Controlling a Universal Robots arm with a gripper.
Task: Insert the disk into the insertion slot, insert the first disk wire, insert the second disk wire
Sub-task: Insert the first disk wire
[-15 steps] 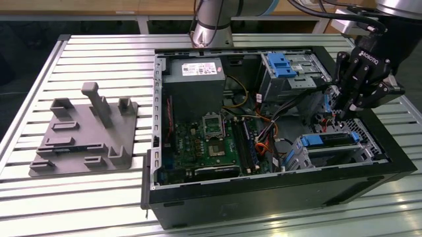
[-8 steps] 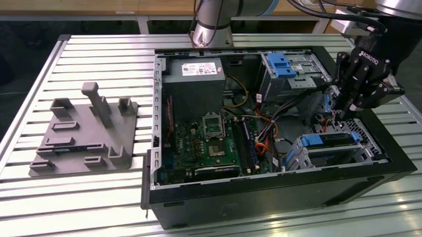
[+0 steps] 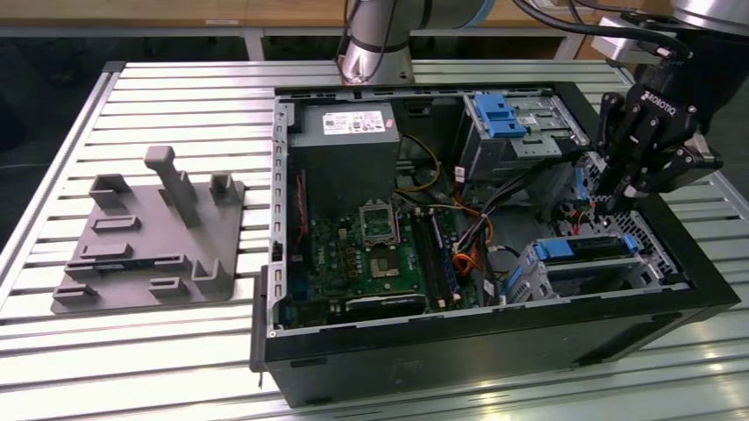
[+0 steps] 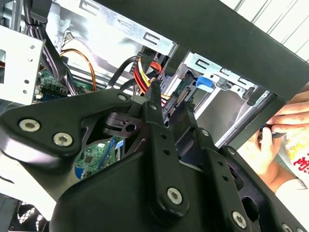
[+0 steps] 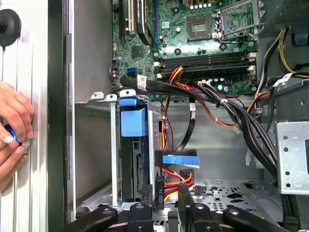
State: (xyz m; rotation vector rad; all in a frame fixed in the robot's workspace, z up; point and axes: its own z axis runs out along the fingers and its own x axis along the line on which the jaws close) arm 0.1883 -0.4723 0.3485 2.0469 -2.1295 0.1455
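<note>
Disk (image 3: 557, 249) is seated in the slot (image 3: 538, 279) at the exterior view's right. The tool (image 3: 606, 203) is poised beside it; its grip cannot be told.

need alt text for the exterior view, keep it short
A robot arm's gripper hangs inside an open black computer case on a slatted metal table, close to the insertion slot, where the disk sits in its blue carrier. A grey fixture plate lies on the table at the exterior view's left.
</note>
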